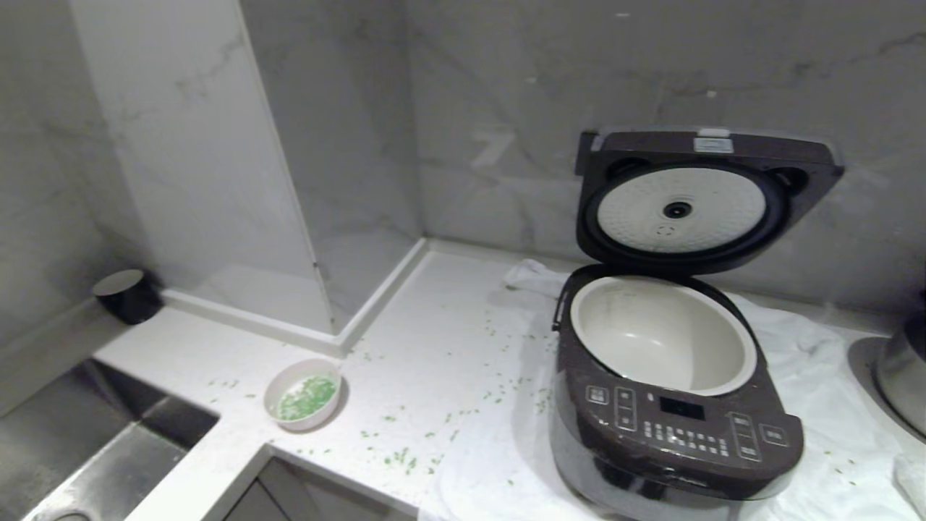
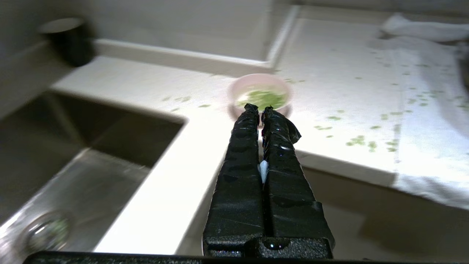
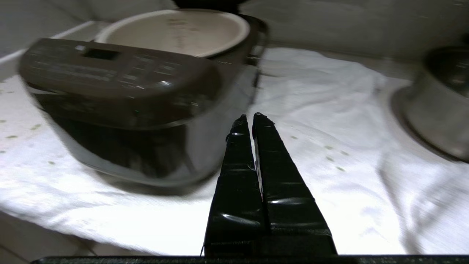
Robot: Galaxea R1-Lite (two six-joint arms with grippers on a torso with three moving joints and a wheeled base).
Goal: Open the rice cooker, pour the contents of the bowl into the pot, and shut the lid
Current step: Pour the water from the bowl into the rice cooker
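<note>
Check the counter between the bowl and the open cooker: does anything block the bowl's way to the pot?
Nothing visible does. Between the bowl and the pot lie only scattered green bits and a white cloth; the lid stands open.

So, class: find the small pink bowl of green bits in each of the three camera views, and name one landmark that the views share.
Head view: the bowl sits low and left of centre on the white counter, near the sink corner.
Left wrist view: the bowl is centre, just beyond the shut left gripper.
Right wrist view: not in it.
Shared landmark: the white cloth under the rice cooker, seen in all three views.
</note>
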